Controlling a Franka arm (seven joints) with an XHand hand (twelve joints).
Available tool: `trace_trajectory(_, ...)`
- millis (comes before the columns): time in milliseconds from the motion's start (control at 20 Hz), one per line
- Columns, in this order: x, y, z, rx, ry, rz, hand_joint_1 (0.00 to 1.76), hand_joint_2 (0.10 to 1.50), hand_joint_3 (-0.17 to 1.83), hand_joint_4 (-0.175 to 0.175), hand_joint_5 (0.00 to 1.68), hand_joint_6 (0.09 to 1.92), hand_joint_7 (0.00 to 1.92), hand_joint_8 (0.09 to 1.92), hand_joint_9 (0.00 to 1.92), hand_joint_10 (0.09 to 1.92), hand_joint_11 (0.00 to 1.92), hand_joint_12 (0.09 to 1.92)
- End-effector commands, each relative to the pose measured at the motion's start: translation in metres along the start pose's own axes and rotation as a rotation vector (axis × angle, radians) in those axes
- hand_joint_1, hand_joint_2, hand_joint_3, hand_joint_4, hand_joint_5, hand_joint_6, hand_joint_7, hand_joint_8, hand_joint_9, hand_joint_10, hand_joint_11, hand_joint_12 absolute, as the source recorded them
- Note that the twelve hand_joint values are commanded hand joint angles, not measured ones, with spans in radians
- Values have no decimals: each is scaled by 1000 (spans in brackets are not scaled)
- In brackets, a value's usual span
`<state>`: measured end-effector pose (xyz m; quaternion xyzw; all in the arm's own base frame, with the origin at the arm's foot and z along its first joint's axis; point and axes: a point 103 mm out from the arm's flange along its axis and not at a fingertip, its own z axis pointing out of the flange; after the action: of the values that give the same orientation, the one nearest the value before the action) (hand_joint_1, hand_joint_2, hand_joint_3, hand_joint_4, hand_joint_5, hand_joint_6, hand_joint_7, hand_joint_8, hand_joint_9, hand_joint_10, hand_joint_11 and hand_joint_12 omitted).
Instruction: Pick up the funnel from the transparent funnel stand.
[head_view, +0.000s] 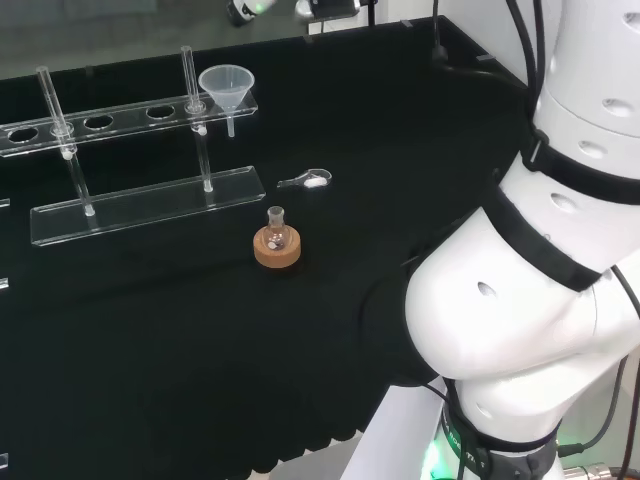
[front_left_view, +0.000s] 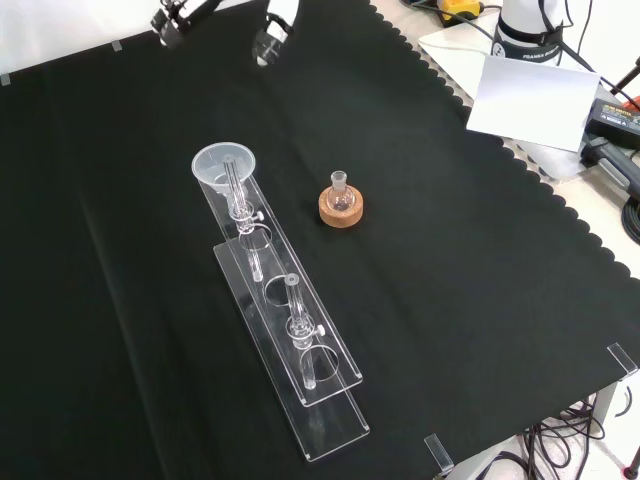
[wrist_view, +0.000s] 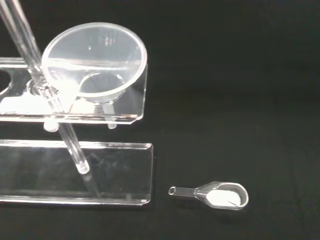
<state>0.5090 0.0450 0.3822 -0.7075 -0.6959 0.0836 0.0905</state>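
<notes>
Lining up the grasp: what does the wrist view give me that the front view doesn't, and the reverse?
Wrist view: a glass scoop with white powder, on the cloth near the stand base. Front view: the flask on its cork ring, and the hand at the top edge. Both: the funnel seated in the transparent stand's end hole.

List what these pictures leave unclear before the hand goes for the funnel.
- The hand: cut off by the top edge in the front view, so whether its fingers are open or shut cannot be told.
- The funnel stand: its left end runs off the head view's edge.
- The small flask on the cork ring: too small in the head and front views to tell its contents.
- The funnel: its stem is partly hidden behind the stand's top plate in the wrist view.
</notes>
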Motion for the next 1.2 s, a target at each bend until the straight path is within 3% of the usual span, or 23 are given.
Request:
trace_trajectory(50,15,20,21,93,-17,-38,501,820,210,32,49,87,0,227,50,739,95,1509)
trace_trajectory(650,37,39,49,188,-97,-85,557,754,209,18,32,87,0,102,0,763,90,1543)
trace_trajectory(750,41,39,52,186,-149,-83,560,747,209,13,25,87,0,92,0,759,88,1545)
trace_trajectory(1200,65,49,65,214,-229,-59,606,726,211,4,0,87,0,87,4,791,121,1549)
